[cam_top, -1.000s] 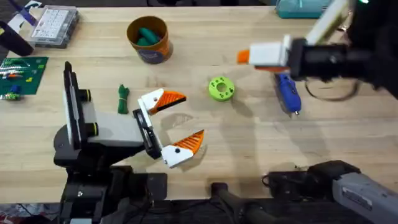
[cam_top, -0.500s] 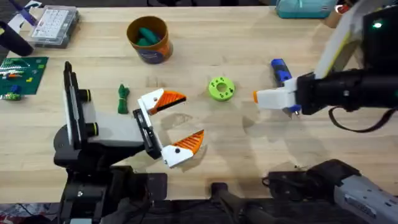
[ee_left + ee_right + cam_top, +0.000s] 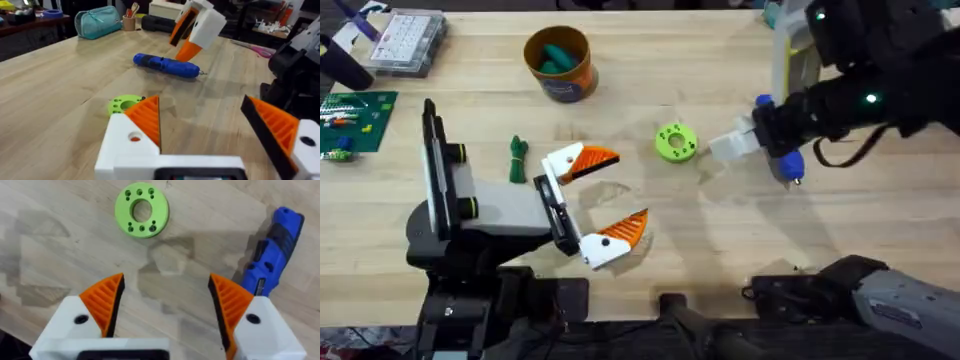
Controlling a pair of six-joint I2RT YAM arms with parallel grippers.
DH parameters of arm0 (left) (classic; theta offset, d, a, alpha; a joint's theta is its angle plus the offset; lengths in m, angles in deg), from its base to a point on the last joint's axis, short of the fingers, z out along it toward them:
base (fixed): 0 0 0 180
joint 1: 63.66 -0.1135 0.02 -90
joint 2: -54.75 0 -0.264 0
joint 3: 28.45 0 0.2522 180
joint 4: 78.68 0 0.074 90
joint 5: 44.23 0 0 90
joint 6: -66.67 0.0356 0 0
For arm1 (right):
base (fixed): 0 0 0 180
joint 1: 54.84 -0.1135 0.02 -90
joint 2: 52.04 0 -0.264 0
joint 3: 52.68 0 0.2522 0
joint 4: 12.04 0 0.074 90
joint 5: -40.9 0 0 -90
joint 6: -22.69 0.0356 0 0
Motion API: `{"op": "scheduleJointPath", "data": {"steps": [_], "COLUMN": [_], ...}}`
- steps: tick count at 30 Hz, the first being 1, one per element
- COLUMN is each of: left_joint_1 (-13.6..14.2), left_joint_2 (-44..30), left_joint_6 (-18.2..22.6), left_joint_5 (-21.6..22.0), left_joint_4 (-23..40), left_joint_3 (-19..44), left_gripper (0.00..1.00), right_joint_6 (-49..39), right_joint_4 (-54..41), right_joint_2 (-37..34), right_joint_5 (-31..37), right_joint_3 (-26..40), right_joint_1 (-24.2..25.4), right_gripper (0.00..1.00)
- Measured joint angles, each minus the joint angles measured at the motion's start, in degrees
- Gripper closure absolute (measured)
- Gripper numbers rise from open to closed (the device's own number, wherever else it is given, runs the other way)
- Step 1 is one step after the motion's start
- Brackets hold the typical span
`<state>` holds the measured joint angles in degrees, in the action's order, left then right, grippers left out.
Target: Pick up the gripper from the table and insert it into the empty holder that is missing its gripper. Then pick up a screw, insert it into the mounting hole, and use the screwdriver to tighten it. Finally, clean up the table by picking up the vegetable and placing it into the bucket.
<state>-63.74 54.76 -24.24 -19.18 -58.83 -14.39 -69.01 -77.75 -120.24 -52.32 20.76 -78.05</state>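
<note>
A: Item 1?
B: Right gripper [image 3: 165,305], white blocky fingers, orange ribbed wedge pads, spread apart, nothing between them, above bare pale wood table [image 3: 720,240].
A: Item 2?
B: Screwdriver [image 3: 272,255], thick bright-blue handle, lying flat just beside the right gripper.
A: Item 3?
B: Lime-green flat ring [image 3: 142,210], round, small holes around its face.
A: Item 4?
B: Left gripper [image 3: 598,203], same build, fingers parted, empty.
A: Items 5, 6?
B: Knobbly dark-green vegetable [image 3: 518,158] near the left gripper; round orange bucket [image 3: 560,64] farther back.
</note>
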Motion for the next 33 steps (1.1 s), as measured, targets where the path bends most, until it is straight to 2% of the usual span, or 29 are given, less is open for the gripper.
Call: {"op": "scheduleJointPath", "data": {"steps": [11, 24, 33], "left_joint_1": [0.0, 0.0, 0.0], "left_joint_2": [0.0, 0.0, 0.0], "left_joint_6": [0.0, 0.0, 0.0], "left_joint_5": [0.0, -1.4, -1.5], "left_joint_4": [0.0, 0.2, 0.2], "left_joint_3": [0.0, 0.0, 0.0], "left_gripper": [0.011, 0.011, 0.011], "right_joint_6": [-6.3, -7.4, -7.4], "right_joint_4": [0.4, 2.7, 2.9], "right_joint_2": [-1.3, -1.4, -5.3], "right_joint_5": [1.1, 1.5, 1.5], "right_joint_3": [0.3, 0.4, 0.5], "right_joint_1": [0.0, 0.0, 0.0], "right_gripper": [0.004, 0.004, 0.004]}}
